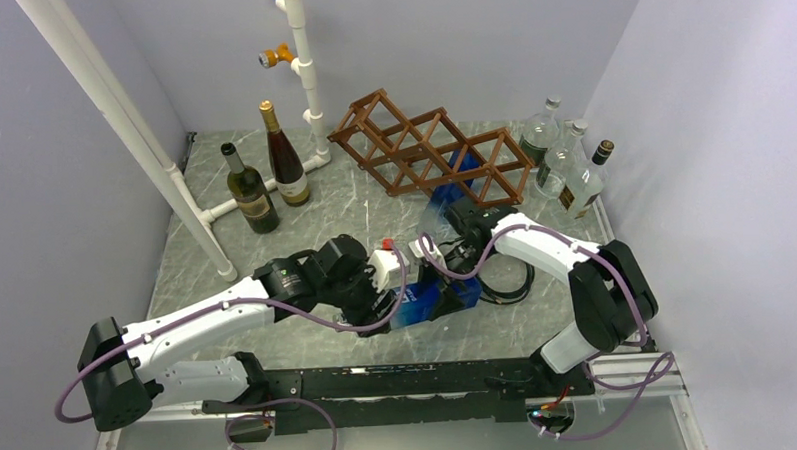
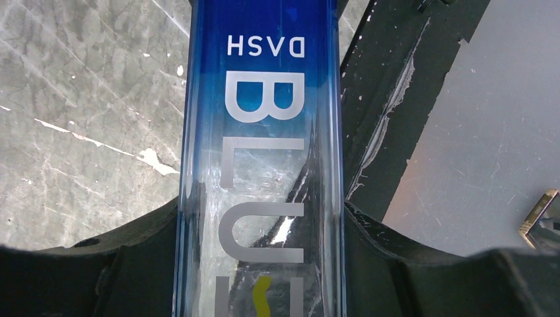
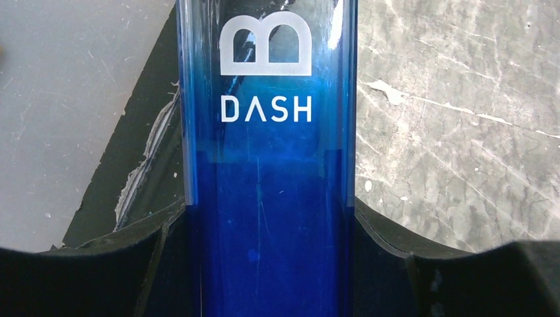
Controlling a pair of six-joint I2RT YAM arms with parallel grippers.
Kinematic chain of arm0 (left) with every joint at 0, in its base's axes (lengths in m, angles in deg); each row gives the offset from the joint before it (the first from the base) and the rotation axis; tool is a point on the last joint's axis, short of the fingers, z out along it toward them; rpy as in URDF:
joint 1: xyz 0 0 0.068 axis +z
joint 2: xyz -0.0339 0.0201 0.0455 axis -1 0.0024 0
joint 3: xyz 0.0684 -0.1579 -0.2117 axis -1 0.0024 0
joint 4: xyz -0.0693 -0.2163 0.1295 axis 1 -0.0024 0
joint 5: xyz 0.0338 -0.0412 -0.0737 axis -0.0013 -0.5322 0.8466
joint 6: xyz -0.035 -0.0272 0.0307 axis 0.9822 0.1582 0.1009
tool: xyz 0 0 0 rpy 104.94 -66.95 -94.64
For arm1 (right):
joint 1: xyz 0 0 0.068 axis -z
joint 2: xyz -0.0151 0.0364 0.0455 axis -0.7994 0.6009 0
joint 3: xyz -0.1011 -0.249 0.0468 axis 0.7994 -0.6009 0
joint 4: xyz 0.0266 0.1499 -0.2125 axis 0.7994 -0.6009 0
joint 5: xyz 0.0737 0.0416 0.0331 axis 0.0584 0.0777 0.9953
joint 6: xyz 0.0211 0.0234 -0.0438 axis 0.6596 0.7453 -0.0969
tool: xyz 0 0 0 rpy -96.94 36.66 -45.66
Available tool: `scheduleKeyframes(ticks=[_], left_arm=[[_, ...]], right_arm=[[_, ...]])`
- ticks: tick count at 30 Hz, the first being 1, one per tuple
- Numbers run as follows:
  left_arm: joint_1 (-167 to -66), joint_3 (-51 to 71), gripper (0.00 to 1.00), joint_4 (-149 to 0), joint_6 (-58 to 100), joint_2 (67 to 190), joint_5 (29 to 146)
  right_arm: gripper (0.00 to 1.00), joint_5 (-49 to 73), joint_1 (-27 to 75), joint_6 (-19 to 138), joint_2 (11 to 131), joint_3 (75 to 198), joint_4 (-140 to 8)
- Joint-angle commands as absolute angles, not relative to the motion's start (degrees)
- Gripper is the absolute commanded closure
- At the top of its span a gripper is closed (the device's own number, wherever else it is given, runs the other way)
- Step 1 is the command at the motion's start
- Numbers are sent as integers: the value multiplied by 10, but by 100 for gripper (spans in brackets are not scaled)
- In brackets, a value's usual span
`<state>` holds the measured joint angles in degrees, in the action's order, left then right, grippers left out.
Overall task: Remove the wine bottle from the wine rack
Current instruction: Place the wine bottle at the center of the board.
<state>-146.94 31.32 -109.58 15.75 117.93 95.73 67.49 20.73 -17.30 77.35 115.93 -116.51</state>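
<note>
A tall blue-and-clear wine bottle (image 1: pixel 439 296) printed "DASH" lies low over the marble table (image 1: pixel 304 223) near the front, apart from the wine rack (image 1: pixel 412 149), a brown wooden lattice at the back. My left gripper (image 1: pixel 402 307) is shut on its clear lettered part (image 2: pixel 261 198), with a black finger (image 2: pixel 132 264) pressed to each side. From the other end my right gripper (image 1: pixel 467 283) is shut on the deep blue part (image 3: pixel 271 251), where its fingers (image 3: pixel 99 277) touch both sides. The deep blue end of the bottle is in view just past my right gripper.
Something blue (image 1: pixel 458 178) shows in a front cell of the rack. Two dark wine bottles (image 1: pixel 268 180) stand back left beside a white pipe stand (image 1: pixel 304 78). Clear bottles (image 1: pixel 562 159) stand back right. A black rail (image 1: pixel 410 380) runs along the near edge.
</note>
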Motion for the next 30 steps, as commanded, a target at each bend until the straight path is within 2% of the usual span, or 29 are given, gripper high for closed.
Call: scheduleKeyframes(ticks=[1, 5, 8, 11, 18, 30], left_arm=[[-1461, 288, 52, -915, 166, 1154, 960], [-1453, 308, 26, -882, 187, 1140, 967], [-1446, 325, 12, -860, 200, 1126, 970], [-1440, 343, 3, -842, 209, 1107, 971], [-1419, 373, 1, -818, 219, 1046, 941], [-1402, 465, 0, -699, 217, 839, 834]], right_arm=[[100, 714, 198, -205, 772, 1184, -1191], [100, 725, 203, -201, 772, 1186, -1192], [100, 731, 207, -199, 770, 1185, -1191], [100, 733, 210, -197, 770, 1185, -1190], [100, 748, 226, -193, 765, 1186, -1193], [100, 822, 299, -176, 722, 1178, -1192]])
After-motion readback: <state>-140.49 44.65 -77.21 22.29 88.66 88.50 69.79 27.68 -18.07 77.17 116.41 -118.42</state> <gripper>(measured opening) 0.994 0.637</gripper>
